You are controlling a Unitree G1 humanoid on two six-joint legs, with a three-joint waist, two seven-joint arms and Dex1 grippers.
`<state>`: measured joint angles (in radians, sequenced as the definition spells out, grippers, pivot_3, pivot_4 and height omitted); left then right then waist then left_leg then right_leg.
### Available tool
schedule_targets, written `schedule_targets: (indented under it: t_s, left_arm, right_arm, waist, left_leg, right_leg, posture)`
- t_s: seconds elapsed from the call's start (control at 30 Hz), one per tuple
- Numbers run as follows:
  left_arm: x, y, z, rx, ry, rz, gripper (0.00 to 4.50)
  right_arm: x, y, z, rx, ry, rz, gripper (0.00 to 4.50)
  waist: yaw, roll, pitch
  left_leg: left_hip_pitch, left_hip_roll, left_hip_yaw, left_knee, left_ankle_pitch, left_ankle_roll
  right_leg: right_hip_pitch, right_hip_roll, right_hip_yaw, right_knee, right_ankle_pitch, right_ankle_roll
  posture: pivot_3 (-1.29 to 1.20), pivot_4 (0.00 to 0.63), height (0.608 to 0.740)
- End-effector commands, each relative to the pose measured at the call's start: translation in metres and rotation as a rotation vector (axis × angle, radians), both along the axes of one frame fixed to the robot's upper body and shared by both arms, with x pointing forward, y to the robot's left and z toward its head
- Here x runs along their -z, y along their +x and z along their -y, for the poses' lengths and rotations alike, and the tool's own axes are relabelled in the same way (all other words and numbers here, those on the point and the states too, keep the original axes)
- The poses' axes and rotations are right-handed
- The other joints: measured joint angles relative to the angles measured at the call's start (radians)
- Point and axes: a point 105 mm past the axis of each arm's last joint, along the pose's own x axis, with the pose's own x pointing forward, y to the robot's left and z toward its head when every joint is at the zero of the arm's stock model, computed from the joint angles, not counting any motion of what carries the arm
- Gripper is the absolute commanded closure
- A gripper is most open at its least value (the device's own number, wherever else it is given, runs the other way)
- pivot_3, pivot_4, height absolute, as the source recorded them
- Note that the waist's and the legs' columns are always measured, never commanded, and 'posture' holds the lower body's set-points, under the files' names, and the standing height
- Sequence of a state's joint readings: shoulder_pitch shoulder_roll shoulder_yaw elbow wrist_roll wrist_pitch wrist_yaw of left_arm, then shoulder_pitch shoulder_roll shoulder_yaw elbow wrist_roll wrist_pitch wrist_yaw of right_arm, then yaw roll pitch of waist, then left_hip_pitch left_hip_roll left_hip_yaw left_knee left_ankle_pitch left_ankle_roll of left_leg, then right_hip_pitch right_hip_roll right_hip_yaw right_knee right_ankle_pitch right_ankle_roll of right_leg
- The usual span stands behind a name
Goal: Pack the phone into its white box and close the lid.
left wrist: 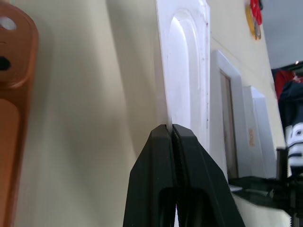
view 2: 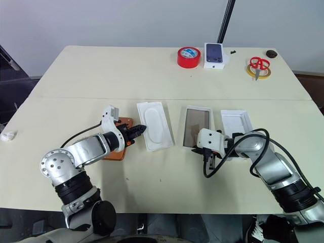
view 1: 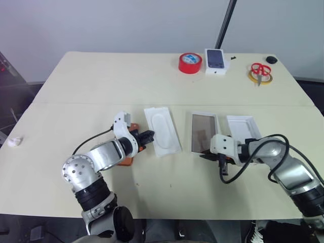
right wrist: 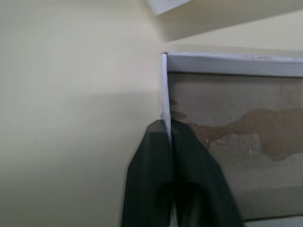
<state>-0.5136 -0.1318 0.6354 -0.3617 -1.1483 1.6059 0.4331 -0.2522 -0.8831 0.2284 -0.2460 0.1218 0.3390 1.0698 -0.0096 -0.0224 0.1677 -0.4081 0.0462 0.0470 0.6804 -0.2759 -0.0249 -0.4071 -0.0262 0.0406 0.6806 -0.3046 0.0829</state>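
Packing has hardly begun. At the far left the phone [view 2: 115,137] lies bare on the surface [view 1: 101,86], under my left arm. My left hand [left wrist: 172,128] pinches the left edge of the thin insert [view 1: 162,129]. Next comes the white box [view 1: 203,132], floor empty, its near rim pinched by my right hand [right wrist: 166,126]. The lid [view 1: 244,127] sits rightmost, just beside it, open side up. Loading and closing both remain.

Lab-like workroom: bare table [view 1: 152,81], tape [view 1: 190,63].
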Motion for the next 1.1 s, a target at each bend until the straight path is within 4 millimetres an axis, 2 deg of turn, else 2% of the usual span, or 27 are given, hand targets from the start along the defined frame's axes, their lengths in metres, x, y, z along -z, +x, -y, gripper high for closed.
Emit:
schedule_targets:
  t_s: [0.03,0.2,0.43,0.53,0.63,0.73,0.9,1.1]
  left_arm:
    - [-0.019,0.003,-0.008,-0.002,-0.026,0.066,4.5]
    - [-0.032,0.008,-0.026,-0.019,-0.033,0.099,4.5]
    - [-0.035,0.0,-0.013,0.056,-0.042,0.07,4.5]
    - [-0.035,-0.005,-0.004,0.083,-0.056,0.038,4.5]
    - [-0.035,-0.008,0.005,0.11,-0.06,0.007,4.5]
    - [-0.033,-0.009,0.013,0.133,-0.066,-0.023,4.5]
    - [-0.025,-0.013,0.031,0.192,-0.052,-0.064,4.5]
    - [-0.014,-0.012,0.047,0.235,-0.037,-0.098,4.5]
  right_arm:
    - [-0.008,-0.015,-0.021,-0.081,0.029,0.015,4.47]
    - [-0.007,-0.029,-0.043,-0.149,0.04,0.016,4.47]
    - [-0.013,-0.016,-0.06,-0.145,0.059,0.08,4.47]
    - [-0.018,-0.016,-0.063,-0.144,0.085,0.057,3.57]
    - [-0.027,-0.016,-0.057,-0.123,0.105,0.069,2.04]
    - [-0.036,-0.015,-0.04,-0.077,0.105,0.061,0.6]
    - [-0.045,-0.009,-0.006,0.026,0.077,0.067,0.6]
    - [-0.046,0.0,0.017,0.101,0.035,0.11,0.6]
  waist:
    - [0.0,0.0,0.0]
    - [-0.002,0.0,0.0]
    - [0.002,0.0,0.0]
    - [0.003,0.0,0.0]
    - [0.002,0.0,0.0]
    - [0.003,0.0,0.0]
    - [0.005,0.0,0.0]
    - [0.002,0.0,0.0]
  left_leg:
    - [0.0,0.0,0.0,0.0,0.0,0.0]
    - [0.0,0.001,-0.001,0.0,0.0,0.0]
    - [0.0,0.001,-0.001,0.0,0.0,-0.002]
    - [0.0,0.002,-0.001,0.0,0.001,-0.002]
    - [0.0,0.002,-0.001,0.0,0.001,-0.002]
    - [0.0,0.001,-0.001,0.0,0.001,-0.002]
    - [0.0,0.001,0.0,0.0,0.001,-0.002]
    - [0.0,-0.001,0.0,0.0,0.001,-0.002]
  right_leg:
    - [0.0,0.0,0.0,0.0,0.0,0.0]
    - [0.0,0.0,0.0,0.0,0.0,0.0]
    - [0.0,-0.003,0.0,0.0,0.0,0.0]
    - [0.0,-0.004,-0.001,0.0,0.0,0.0]
    - [0.0,-0.005,-0.001,0.0,0.0,0.0]
    - [0.0,-0.004,-0.001,0.0,0.0,0.0]
    - [0.001,-0.003,-0.001,0.0,0.0,-0.001]
    - [0.001,-0.001,0.0,0.0,0.0,-0.001]
  posture:
    - [0.0,0.15,0.725]
    - [0.0,0.15,0.725]
    - [0.0,0.15,0.725]
    - [0.0,0.15,0.725]
    - [0.0,0.15,0.725]
    - [0.0,0.15,0.725]
    - [0.0,0.15,0.725]
    - [0.0,0.15,0.725]
